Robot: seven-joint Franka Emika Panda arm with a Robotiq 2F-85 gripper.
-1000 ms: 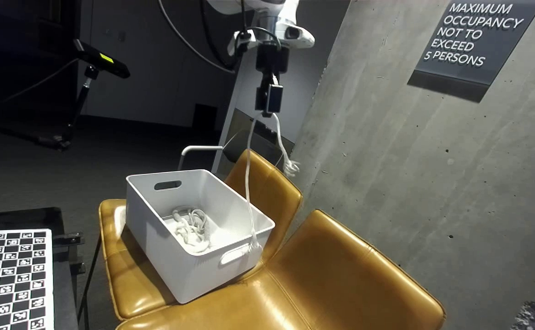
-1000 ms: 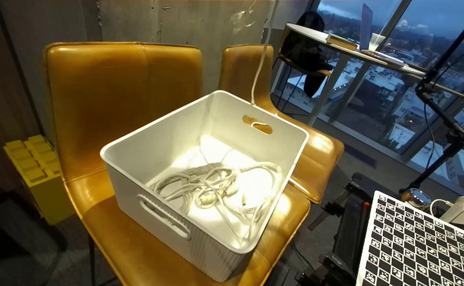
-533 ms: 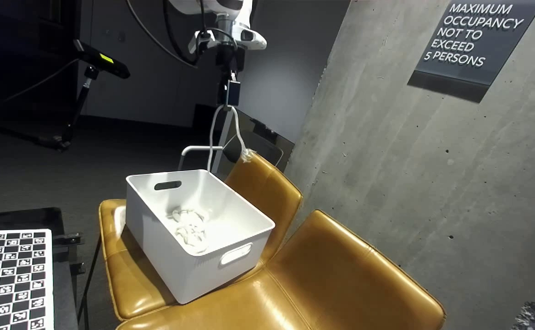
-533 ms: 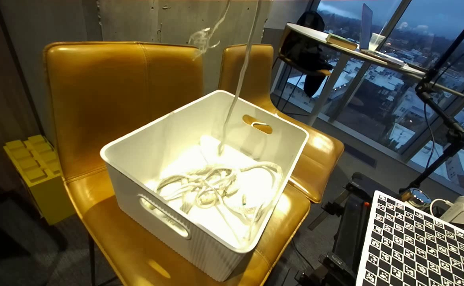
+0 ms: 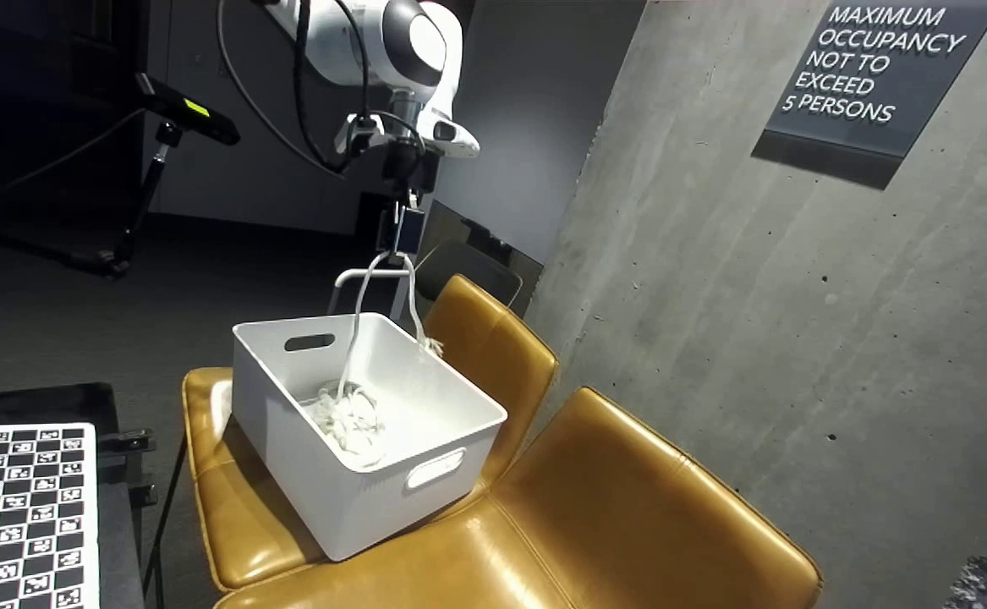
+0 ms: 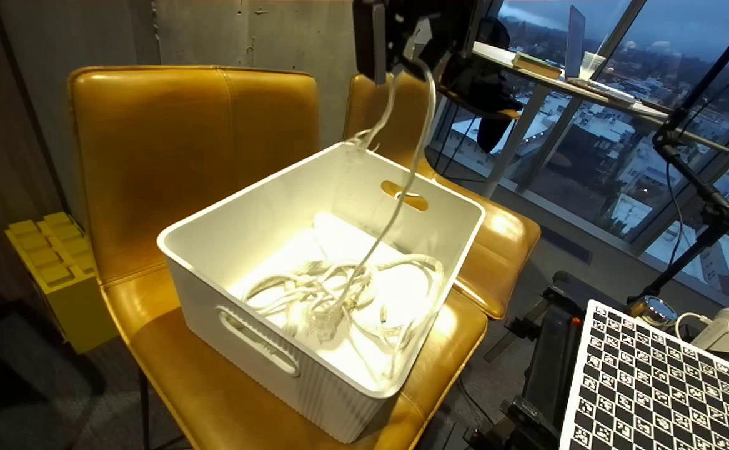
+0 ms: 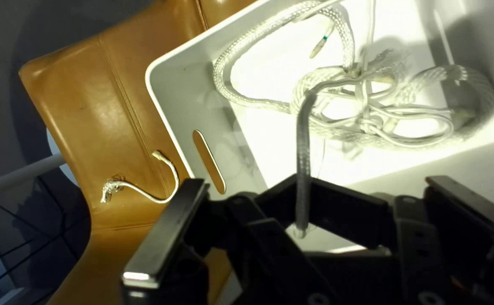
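Dark sign (image 5: pixel 874 89) on grey concrete wall (image 5: pixel 713 338) in exterior view, white capitals reading "MAXIMUM OCCUPANCY NOT TO EXCEED 5 PERSONS".

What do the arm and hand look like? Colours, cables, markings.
White, rounded arm with a dark joint band. Dark cables loop beside it. Black, angular hand, some parts with shiny edges in the wrist view. No markings I can read.
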